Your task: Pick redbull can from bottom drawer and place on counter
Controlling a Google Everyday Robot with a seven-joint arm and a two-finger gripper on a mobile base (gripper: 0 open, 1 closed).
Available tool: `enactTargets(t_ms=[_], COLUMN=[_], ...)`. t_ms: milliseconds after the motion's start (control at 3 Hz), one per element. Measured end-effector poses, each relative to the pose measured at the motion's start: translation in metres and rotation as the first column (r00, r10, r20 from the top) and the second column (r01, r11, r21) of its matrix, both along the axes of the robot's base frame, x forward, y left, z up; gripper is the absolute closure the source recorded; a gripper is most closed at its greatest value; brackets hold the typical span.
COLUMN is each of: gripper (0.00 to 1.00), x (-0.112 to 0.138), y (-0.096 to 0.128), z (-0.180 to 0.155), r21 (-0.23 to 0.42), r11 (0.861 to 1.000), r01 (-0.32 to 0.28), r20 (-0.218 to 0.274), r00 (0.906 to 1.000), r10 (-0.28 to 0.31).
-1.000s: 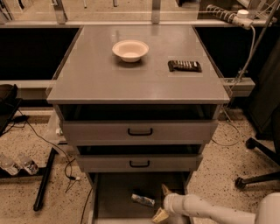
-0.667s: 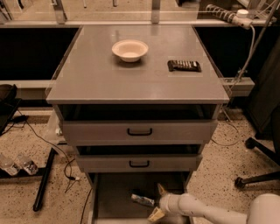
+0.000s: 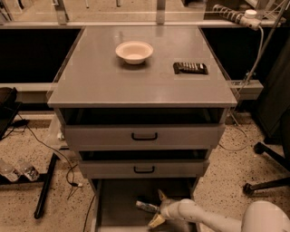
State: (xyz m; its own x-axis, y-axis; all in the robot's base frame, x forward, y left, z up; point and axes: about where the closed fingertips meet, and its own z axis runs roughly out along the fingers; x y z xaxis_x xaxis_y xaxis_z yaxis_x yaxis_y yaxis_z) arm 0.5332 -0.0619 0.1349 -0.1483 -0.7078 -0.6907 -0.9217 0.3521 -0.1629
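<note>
Three drawers are in the grey cabinet. The top drawer [image 3: 99,135] and the middle drawer [image 3: 108,169], each w/ a black handle, are pulled out only a little. The bottom drawer [image 3: 115,204] is pulled out far and open from above.

The redbull can [image 3: 146,206] lies on its side on the floor of the bottom drawer, approx. in the middle, w/ its long axis going left to right. The gripper [image 3: 159,209] is low inside the same drawer, at the right end of the can. It reaches in from the lower right on the white arm [image 3: 204,217]. Its two yellowish fingers [image 3: 161,195] are spread wide, one behind the can's end and one in front, so it is not clenched and grasps nothing. Whether a finger touches the can, I cannot tell. The front of the middle drawer hangs over the back part of the bottom drawer and hides that part.

On the tabletop [image 3: 99,86], i.e. the flat grey top of the cabinet, stands a white bowl [image 3: 134,51] toward the back centre. A dark flat packet [image 3: 190,68] lies on the right side, well apart from the bowl.

On the speckled floor around the cabinet:
- a black bar [image 3: 45,186] and thin cables [image 3: 50,147] at left
- two clear plastic bottles [image 3: 18,170] at far left
- a chair base [image 3: 265,181] at right, near the arm

A power strip [image 3: 229,13] lies at the back right.
</note>
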Motion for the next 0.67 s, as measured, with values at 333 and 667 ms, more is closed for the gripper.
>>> enactTargets(t_ms=[333,667], gripper=[0.19,0.43], x=[0.0126,0.0181], y=[0.0087,0.0031], z=[-0.0188,-0.0190], r21=[0.017,0.012], r11=[1.000,1.000], r01=[-0.008,-0.004], r20=[-0.053,-0.054], r00=[0.9986,0.9985], r10=[0.009,0.005])
